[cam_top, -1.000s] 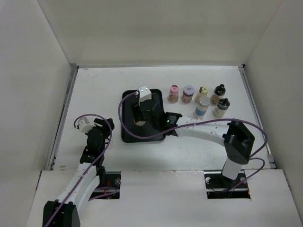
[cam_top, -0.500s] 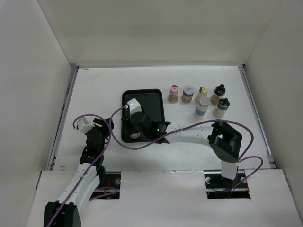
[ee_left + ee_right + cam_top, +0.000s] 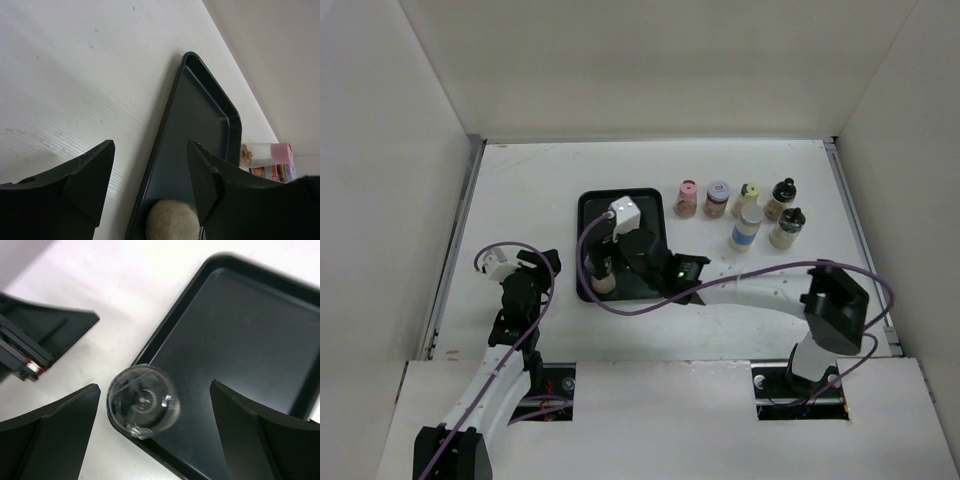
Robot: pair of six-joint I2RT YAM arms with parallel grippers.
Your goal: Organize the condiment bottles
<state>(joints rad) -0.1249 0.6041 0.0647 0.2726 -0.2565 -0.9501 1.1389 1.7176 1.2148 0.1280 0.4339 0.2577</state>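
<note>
left tool (image 3: pixel 150 146): low over the counter (image 3: pixel 520 190) toward its near-left corner, just left of the tray. Its fingers stand partly apart with bare counter, tray and the tray bottle in view between them, holding nothing.
right tool (image 3: pixel 155 386): over the tray's near-left corner, spread wide. One finger is over the counter outside the rim and the other over the tray floor, with a gap on each side of the bottle below. It grips nothing.
tray bottle (image 3: pixel 604 282): upright in the tray's near-left corner, tan contents, clear round top seen from above, not touched by either tool.
tray (image 3: pixel 645 205): flat, black, near the counter's middle.
near pair: white-capped bottle (image 3: pixel 747 228) and a black-capped bottle (image 3: pixel 787 228), upright, right of the tray.
far row: pink-capped bottle (image 3: pixel 687 198), lavender-capped bottle (image 3: pixel 718 198), yellow-capped bottle (image 3: pixel 748 198) and second black-capped bottle (image 3: pixel 782 197), side by side, just beyond the near pair.
</note>
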